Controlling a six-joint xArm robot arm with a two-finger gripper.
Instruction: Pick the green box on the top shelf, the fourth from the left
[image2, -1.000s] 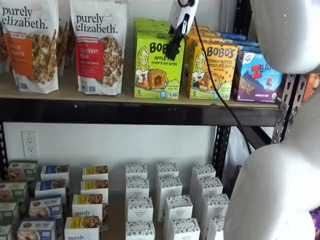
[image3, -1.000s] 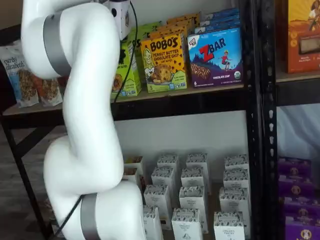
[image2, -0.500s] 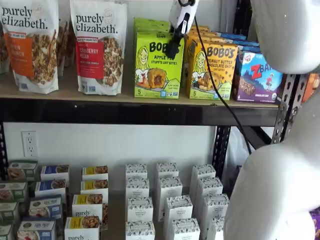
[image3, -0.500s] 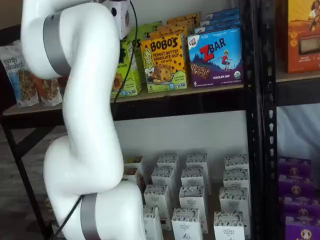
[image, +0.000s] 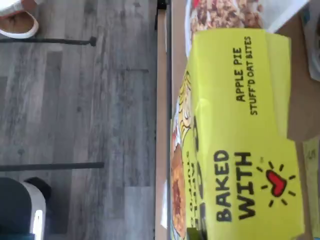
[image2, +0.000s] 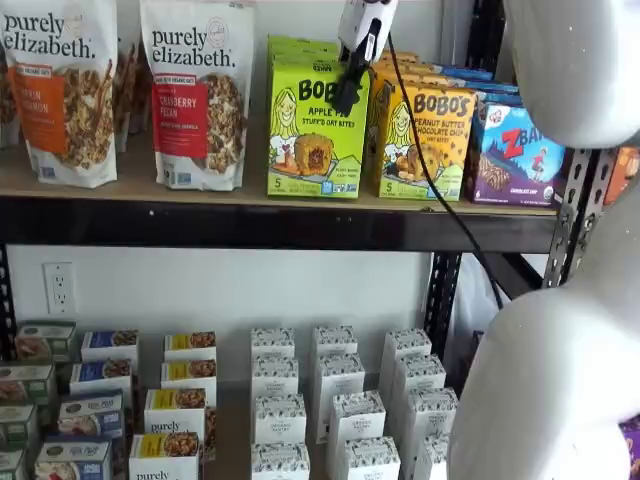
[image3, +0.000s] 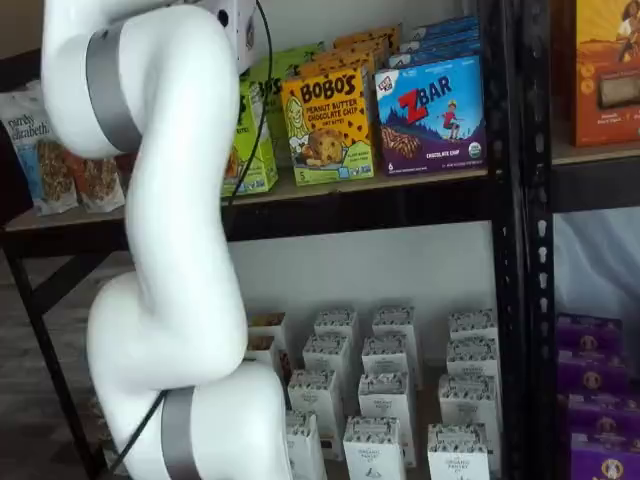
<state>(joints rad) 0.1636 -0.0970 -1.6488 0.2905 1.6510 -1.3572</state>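
On the shelf (image2: 250, 222), going left to right, two granola bags (image2: 195, 95) are standing toward the left end, then the green box (image2: 315, 130), the orange box (image2: 428, 140) and the blue box (image2: 515, 150) toward the right end. The green box is sitting at the front edge, about mid-shelf, just beside the orange box, and it is looking slightly tipped, its base seeming to be rising a little off the board.

The claw (image2: 348, 95) is hanging over the box's top right corner, its black fingers pressing together on the upper edge of the carton, so it is clamping the green box. The wrist view is showing the box top (image: 240, 135) close below, filling much of the picture.

The reach and the grasp are looking done. What is remaining, I judge, is lifting the box clear of the shelf and drawing it out past the front beam without nudging the orange box.
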